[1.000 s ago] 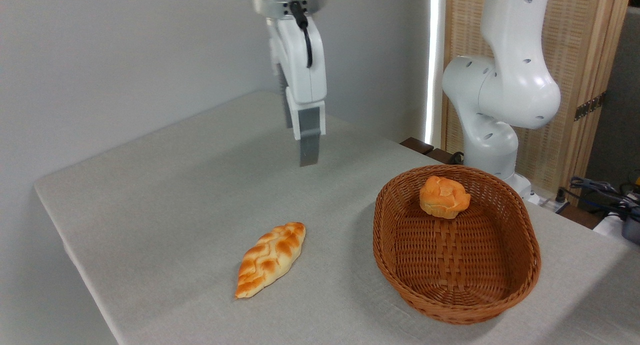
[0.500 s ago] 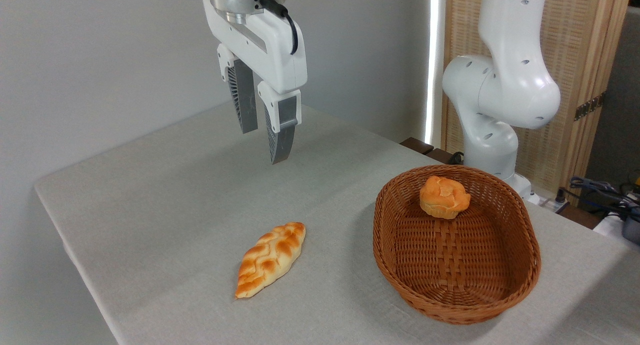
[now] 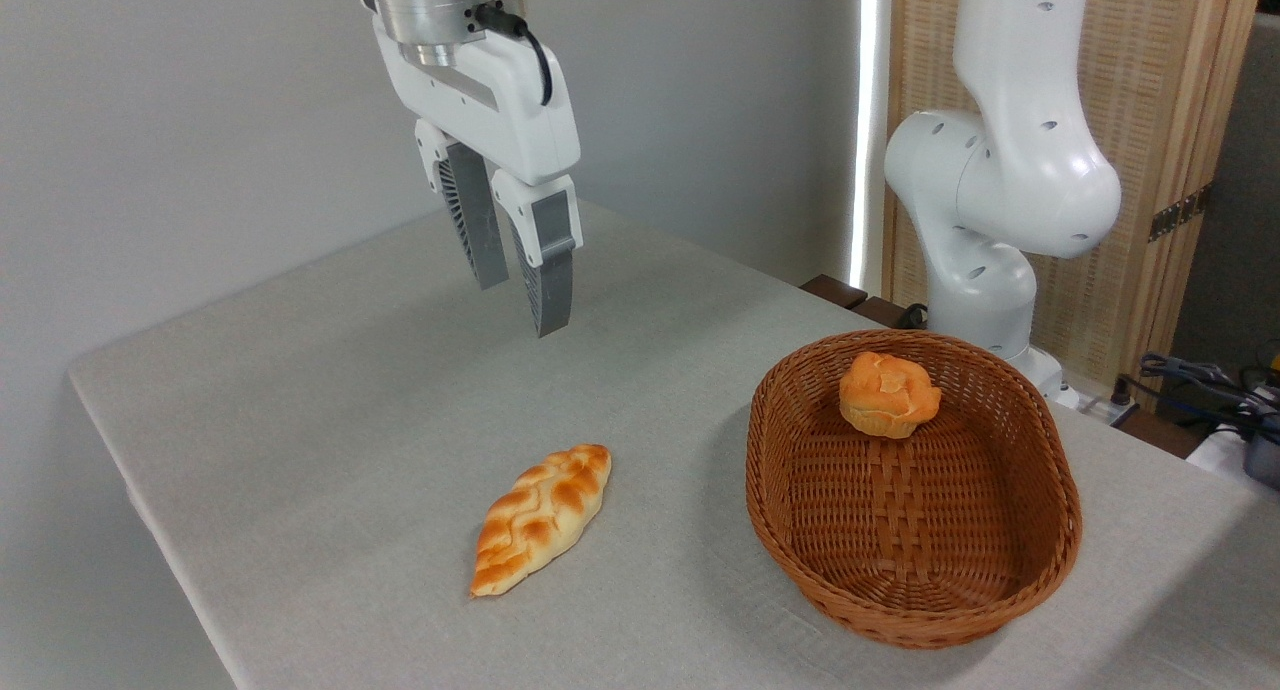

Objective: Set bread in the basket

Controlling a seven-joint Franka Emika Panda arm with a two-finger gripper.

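- At the right of the table point(image 3: 330, 390), we see 1 large oval basket point(image 3: 1040, 570) of brown woven wicker, with deep sides and a thick rolled rim.
- Inside that basket, at its far end, sits the bread point(image 3: 888, 394): 1 small round bun, golden-orange, with a lumpy knotted top. It leans against the inner wall of the far side and is much smaller than the basket.
- We find nothing else in the basket; the rest of its woven floor shows bare, with a band of lighter vertical strands running down the middle.
- Well apart from the basket, to its left on the cloth, lies 1 braided loaf point(image 3: 541, 517), longer and pointed at both ends, glossy, with darker orange-brown on the raised plaits.
- We see a pale grey cloth with a fine, matte weave covering the table, and it folds over the near-left edge.
- Above the far-left part of the table hangs the gripper point(image 3: 520, 305), clear of the cloth and well away from both breads. Its 2 grey ribbed fingers point(image 3: 548, 290) stand fully open, with nothing between them.
- We note the gripper's smooth white plastic body under a brushed metal wrist, with 1 black cable at the side.
- Behind the basket stands the arm's white, rounded base point(image 3: 1000, 210), in front of a slatted wooden screen point(image 3: 1180, 120).
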